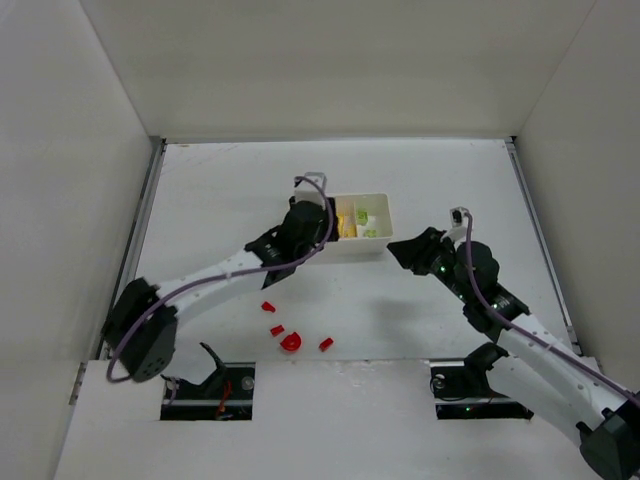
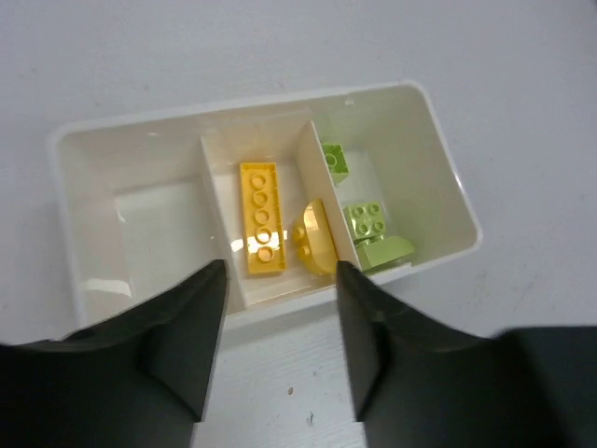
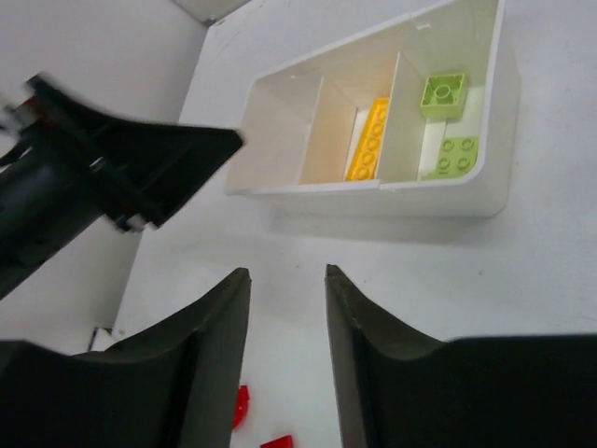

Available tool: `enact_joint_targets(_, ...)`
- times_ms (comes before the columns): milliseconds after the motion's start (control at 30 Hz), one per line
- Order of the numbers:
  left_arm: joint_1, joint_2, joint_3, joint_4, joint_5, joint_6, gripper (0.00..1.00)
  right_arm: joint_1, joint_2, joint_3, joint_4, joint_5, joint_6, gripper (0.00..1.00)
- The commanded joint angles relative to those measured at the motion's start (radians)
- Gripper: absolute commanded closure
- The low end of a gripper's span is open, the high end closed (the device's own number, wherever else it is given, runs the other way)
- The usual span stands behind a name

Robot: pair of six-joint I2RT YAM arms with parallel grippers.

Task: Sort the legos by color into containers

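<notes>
Top view: the white rectangular plastic three-compartment tray (image 1: 380, 200) sits mid-table (image 1: 220, 200). The left gripper (image 1: 318, 228) hangs over its left end and the right gripper (image 1: 398, 250) is just beside its right end. Four small red plastic lego bits (image 1: 290, 341) lie near the arm bases, well apart from the tray.

The left wrist view shows the contents most clearly. A yellow studded rectangular brick (image 2: 261, 217) and a yellow half-round piece (image 2: 313, 238) are in the middle compartment, and light-green studded pieces (image 2: 366, 222) are in the right one. The left jaws are spread and hold nothing.

Right wrist view: the right jaws stand narrowly apart with nothing between them.
</notes>
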Motion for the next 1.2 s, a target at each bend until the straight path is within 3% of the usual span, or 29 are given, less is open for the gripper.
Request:
enact_joint_targets(0, -0.005, -0.289, -0.158, 0.004, -0.116, -0.008, 0.59, 0.023, 0.013, -0.017, 0.052, 0.003, -0.012, 0.66)
enact_joint_targets(67, -0.019, -0.445, -0.263, -0.068, -0.174, -0.062, 0.71, 0.041, 0.014, -0.031, 0.075, 0.014, -0.024, 0.77)
enact_joint_targets(167, -0.045, -0.664, -0.384, -0.247, -0.257, -0.164, 0.79, 0.07, 0.008, -0.039, 0.104, 0.024, -0.029, 0.81)
enact_joint_targets(267, -0.071, -0.801, -0.465, -0.427, -0.313, -0.315, 0.75, 0.101, -0.001, -0.048, 0.124, 0.046, -0.033, 0.78)
enact_joint_targets(333, -0.082, -0.821, -0.502, -0.524, -0.333, -0.41, 0.63, 0.11, 0.005, -0.049, 0.131, 0.053, -0.035, 0.74)
enact_joint_targets(433, -0.083, -0.788, -0.538, -0.605, -0.357, -0.536, 0.49, 0.127, 0.024, -0.051, 0.141, 0.05, -0.037, 0.66)
enact_joint_targets(533, -0.085, -0.723, -0.55, -0.604, -0.36, -0.594, 0.46, 0.14, 0.034, -0.052, 0.141, 0.053, -0.037, 0.61)
enact_joint_targets(767, -0.115, -0.55, -0.532, -0.564, -0.363, -0.64, 0.46, 0.14, 0.063, -0.046, 0.143, 0.047, -0.038, 0.59)
enact_joint_targets(1167, -0.141, -0.372, -0.522, -0.472, -0.354, -0.65, 0.6, 0.146, 0.09, -0.039, 0.146, 0.043, -0.04, 0.59)
